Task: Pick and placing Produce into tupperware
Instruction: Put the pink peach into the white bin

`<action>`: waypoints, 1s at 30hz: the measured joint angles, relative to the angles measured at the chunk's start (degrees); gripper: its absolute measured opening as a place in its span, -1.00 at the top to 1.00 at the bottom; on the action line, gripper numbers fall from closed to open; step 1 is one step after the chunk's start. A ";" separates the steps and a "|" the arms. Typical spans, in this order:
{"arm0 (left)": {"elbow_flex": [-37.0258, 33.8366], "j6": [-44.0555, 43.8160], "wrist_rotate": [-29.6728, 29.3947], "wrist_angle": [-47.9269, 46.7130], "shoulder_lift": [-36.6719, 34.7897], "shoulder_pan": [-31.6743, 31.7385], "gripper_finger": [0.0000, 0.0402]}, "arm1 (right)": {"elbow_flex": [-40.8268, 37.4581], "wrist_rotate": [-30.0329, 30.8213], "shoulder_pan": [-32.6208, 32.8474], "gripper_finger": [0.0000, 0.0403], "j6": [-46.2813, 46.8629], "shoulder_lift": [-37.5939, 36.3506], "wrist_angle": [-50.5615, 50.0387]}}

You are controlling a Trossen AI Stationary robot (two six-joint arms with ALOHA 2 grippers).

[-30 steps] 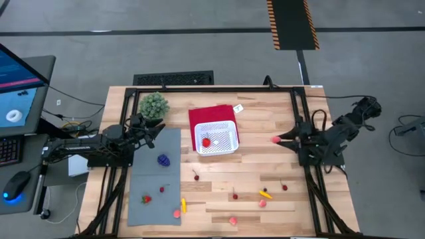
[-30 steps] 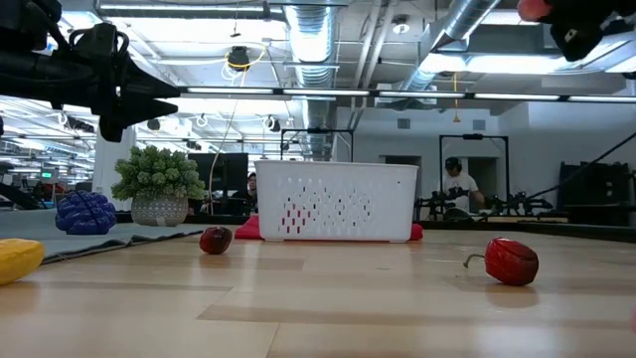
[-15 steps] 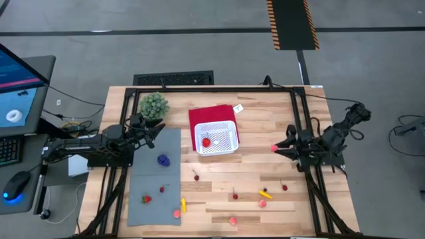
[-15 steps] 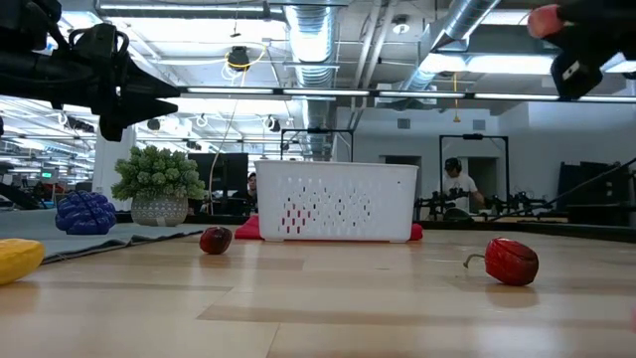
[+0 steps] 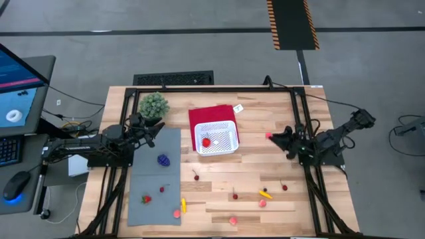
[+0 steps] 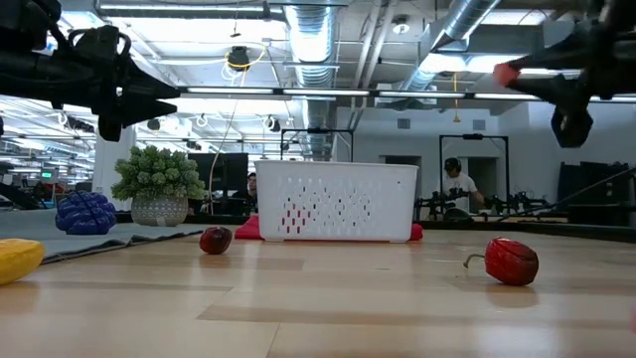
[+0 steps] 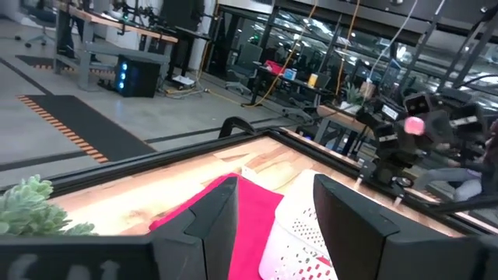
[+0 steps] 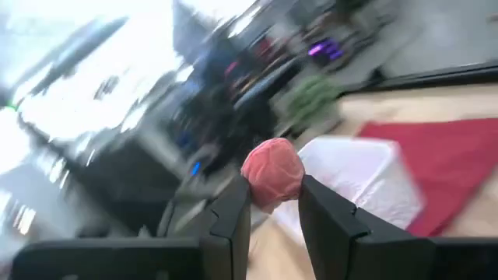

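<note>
My right gripper is shut on a small pink toy fruit, in the air to the right of the white latticed basket. The basket stands on a red cloth and holds one red piece. The fruit also shows in the low view and the left wrist view. My left gripper is open and empty, above the grey mat's far edge. Several tiny pieces lie on the table, such as a red one and a yellow one. A purple one lies on the mat. My right gripper pinches the pink fruit by its lower sides between its two fingertips. The fingers reach roughly level from the table's right toward the basket. The fruit is lifted clear, high above the table.
A green bushy plant stands at the far left. A grey mat at the near left carries some pieces. Black frame rails run along the table's edges. Bare wood lies between basket and right gripper. A person sits far behind.
My right gripper, still shut on the pink fruit, has moved toward the table's left and far side, closer to the basket, and shows lower in the low view. Its arm has stretched out.
</note>
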 joint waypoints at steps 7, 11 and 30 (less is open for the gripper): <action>0.00 -0.70 -0.06 0.00 0.02 0.00 0.21 | 0.00 -0.18 -9.68 0.39 7.52 0.00 0.71; 0.01 -0.75 -0.11 0.00 0.01 0.00 0.21 | 0.00 -3.64 -14.24 0.39 9.55 0.00 1.43; 0.00 3.15 -0.88 0.00 0.02 0.00 0.21 | 0.00 -18.26 -15.98 0.39 -40.95 0.13 3.73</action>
